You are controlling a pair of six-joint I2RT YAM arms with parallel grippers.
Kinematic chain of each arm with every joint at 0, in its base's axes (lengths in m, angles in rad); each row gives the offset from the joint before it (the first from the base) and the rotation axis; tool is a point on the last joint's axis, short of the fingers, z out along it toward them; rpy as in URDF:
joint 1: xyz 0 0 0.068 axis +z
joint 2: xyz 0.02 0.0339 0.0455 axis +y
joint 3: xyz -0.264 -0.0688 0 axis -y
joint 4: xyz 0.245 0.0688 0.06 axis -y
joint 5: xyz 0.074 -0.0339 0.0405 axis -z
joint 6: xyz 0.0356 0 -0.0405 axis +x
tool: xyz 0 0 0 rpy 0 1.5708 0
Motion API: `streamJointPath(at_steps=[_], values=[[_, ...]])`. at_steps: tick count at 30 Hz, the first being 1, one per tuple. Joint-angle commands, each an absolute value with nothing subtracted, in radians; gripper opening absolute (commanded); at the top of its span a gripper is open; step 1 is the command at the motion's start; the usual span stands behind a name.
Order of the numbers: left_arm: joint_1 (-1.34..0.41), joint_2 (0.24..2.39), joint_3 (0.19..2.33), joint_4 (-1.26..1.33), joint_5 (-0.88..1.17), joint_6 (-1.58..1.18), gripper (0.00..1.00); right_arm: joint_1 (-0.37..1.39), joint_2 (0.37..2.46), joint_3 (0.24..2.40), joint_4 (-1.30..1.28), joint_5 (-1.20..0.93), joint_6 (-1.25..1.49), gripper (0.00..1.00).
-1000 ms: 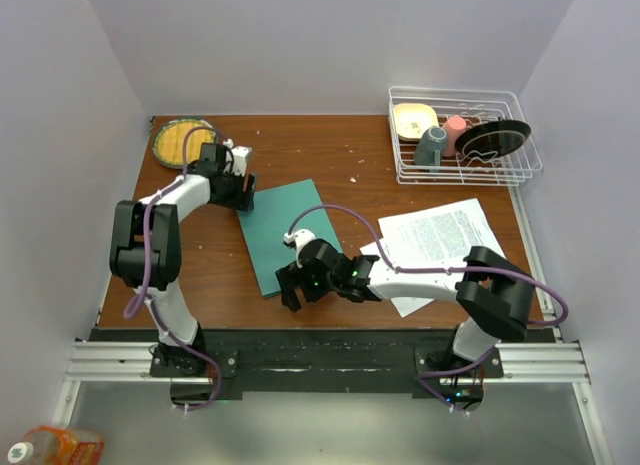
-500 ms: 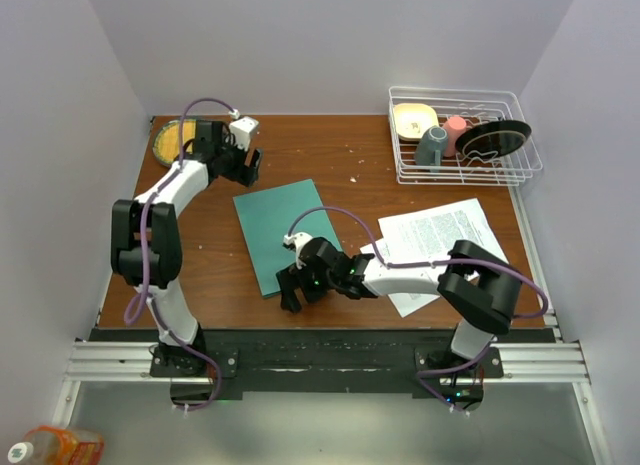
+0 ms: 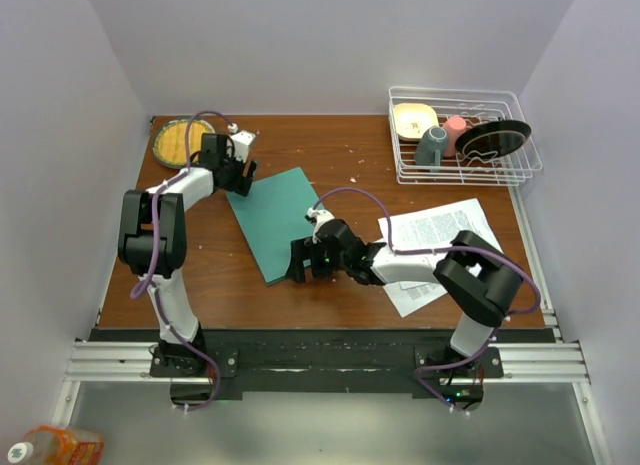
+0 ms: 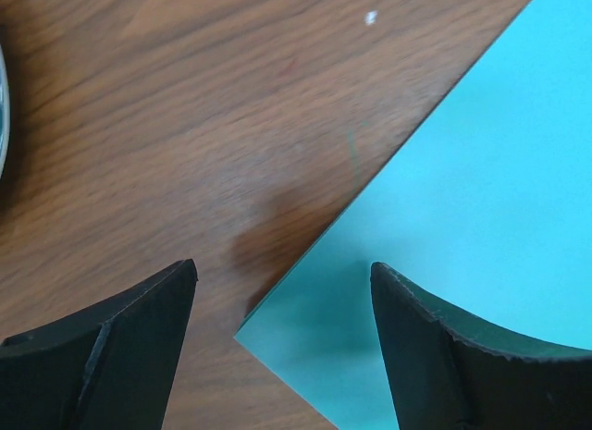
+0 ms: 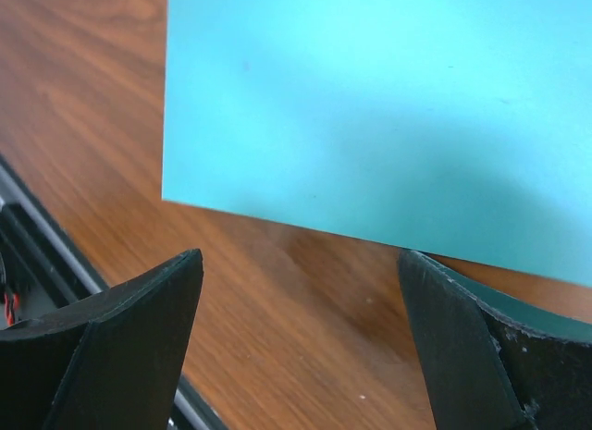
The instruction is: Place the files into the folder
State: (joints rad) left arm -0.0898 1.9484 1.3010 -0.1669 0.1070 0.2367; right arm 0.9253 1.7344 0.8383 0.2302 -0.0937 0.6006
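Table [image 3: 200, 275] with one folder [image 3: 275, 220] flat on it. Only the top view catches the files [image 3: 440, 235], at least two sheets, back behind the right gripper [image 5: 301, 259]. Wrist cams: folder edge between its spread, empty fingers, and a corner between the left gripper [image 4: 282, 275] fingers, same deal.

A teal folder [image 5: 388, 106] lies flat on the wooden tabletop [image 5: 111, 106], its edge running just beyond the gripper's [image 5: 301, 256] wide-spread black fingers [image 5: 120, 347].

Folder [image 3: 272, 217] turned slightly; left end effector [image 3: 241, 178] now at its corner; right end effector [image 3: 298, 262] shifted toward the table's far edge.
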Motion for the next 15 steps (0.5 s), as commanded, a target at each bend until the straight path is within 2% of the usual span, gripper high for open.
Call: streamJointPath(at_steps=[1,8,15], values=[[-0.080,1.887,1.267,-0.109,0.049,0.219,0.82,0.905,1.767,0.833,0.121,-0.002,0.624,0.92],[-0.080,1.867,1.177,-0.117,0.141,0.247,0.80,0.812,1.773,0.877,0.078,0.051,0.627,0.91],[-0.080,1.878,1.184,-0.195,0.248,0.236,0.79,0.721,1.812,0.937,0.049,0.044,0.627,0.90]])
